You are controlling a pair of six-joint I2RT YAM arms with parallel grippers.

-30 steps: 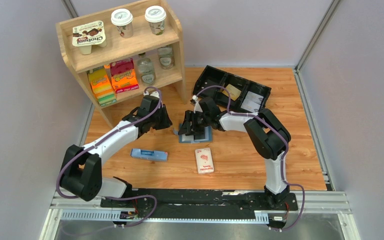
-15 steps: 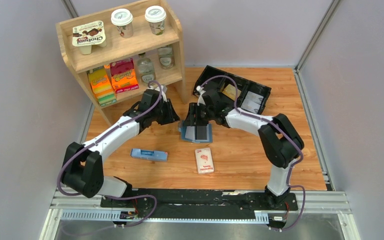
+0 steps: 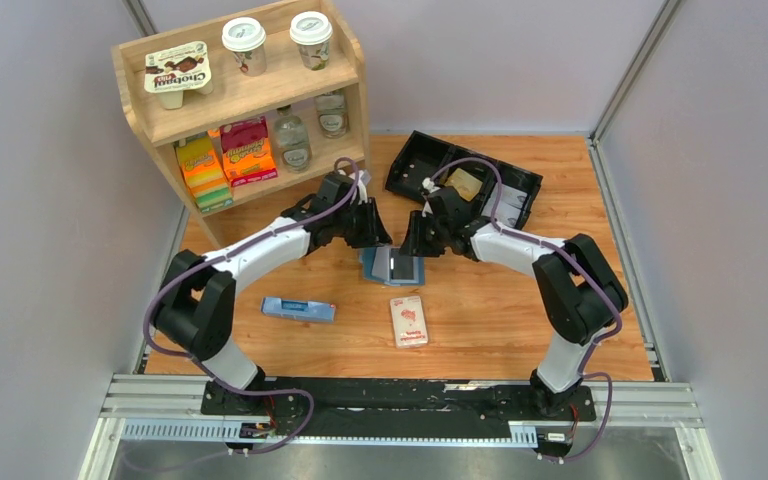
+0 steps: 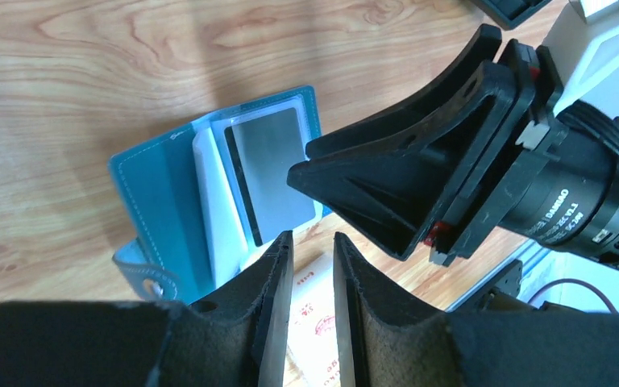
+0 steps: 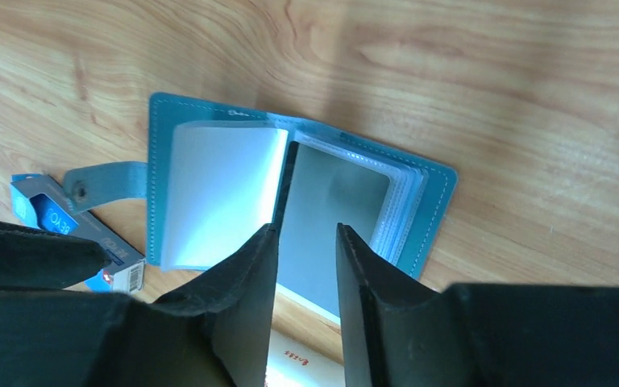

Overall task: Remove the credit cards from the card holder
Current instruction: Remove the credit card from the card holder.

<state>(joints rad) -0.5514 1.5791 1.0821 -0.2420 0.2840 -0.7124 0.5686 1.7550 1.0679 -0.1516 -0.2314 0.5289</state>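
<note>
In the top view the card holder [image 3: 392, 267] lies open on the bench [image 3: 520, 300], just beneath and between the left end effector [image 3: 375, 236] and the right end effector [image 3: 412, 244]. A tan card [image 3: 466, 184] appears to lie in the black tray [image 3: 410, 160] beyond the right one, likely already out. Against a second ago, both have moved to the right, and the right one has come off the holder's top. In the left wrist view the jaws are narrow and empty, and the grey card [image 4: 270, 173] sits sleeved just ahead. In the right wrist view the jaws are narrow and empty above that card, which is not yet pulled out.
</note>
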